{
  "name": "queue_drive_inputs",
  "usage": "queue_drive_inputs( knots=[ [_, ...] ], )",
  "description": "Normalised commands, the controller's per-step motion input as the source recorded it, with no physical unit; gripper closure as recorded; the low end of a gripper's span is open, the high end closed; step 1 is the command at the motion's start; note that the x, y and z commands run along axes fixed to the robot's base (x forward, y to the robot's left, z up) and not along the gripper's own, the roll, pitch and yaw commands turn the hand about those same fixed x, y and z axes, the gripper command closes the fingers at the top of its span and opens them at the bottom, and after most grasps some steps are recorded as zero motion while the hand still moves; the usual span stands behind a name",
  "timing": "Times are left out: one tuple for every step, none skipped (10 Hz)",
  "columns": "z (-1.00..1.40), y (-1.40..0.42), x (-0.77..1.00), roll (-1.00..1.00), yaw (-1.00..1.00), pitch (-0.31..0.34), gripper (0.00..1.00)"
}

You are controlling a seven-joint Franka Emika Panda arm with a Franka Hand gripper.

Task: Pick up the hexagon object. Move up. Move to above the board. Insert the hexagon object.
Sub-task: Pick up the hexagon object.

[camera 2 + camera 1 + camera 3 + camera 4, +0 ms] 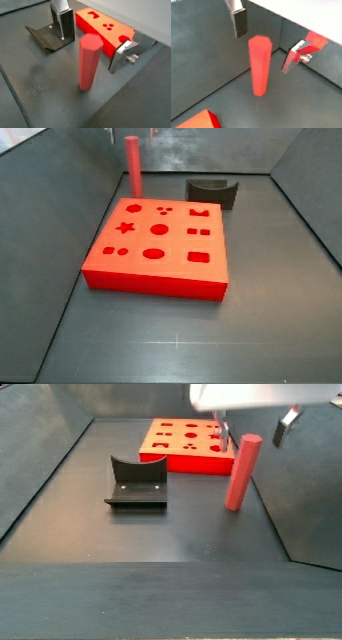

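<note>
The hexagon object point(259, 65) is a long red-pink rod standing upright on the dark floor, also seen in a wrist view point(89, 62) and in both side views point(132, 163) point(241, 474). My gripper point(268, 40) is open above it, with its fingers on either side of the rod's top and not touching it; it also shows in a wrist view point(93, 40). One finger point(286, 426) shows up and to the right of the rod. The board point(160, 243) point(187, 439) is a bright red block with shaped holes, lying beside the rod point(107, 27).
The fixture point(211, 193) stands on the floor by the board's far edge, also seen in a side view point(138, 482) and a wrist view point(50, 35). Dark walls enclose the floor, and the rod stands near a wall point(211, 55).
</note>
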Motion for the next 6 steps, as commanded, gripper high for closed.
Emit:
queue_drive_inputs(
  knots=[
    [-0.43,0.01,0.00,-0.09,0.03,0.051,0.00],
    [-0.33,0.00,0.00,-0.11,0.05,0.030,0.00],
    [-0.02,0.00,0.00,-0.05,0.00,0.000,0.00],
    [0.00,0.00,0.00,0.00,0.00,0.000,0.00],
    [0.00,0.00,0.00,0.00,0.00,0.000,1.00],
    [0.00,0.00,0.00,0.00,0.00,0.000,1.00]
  ],
)
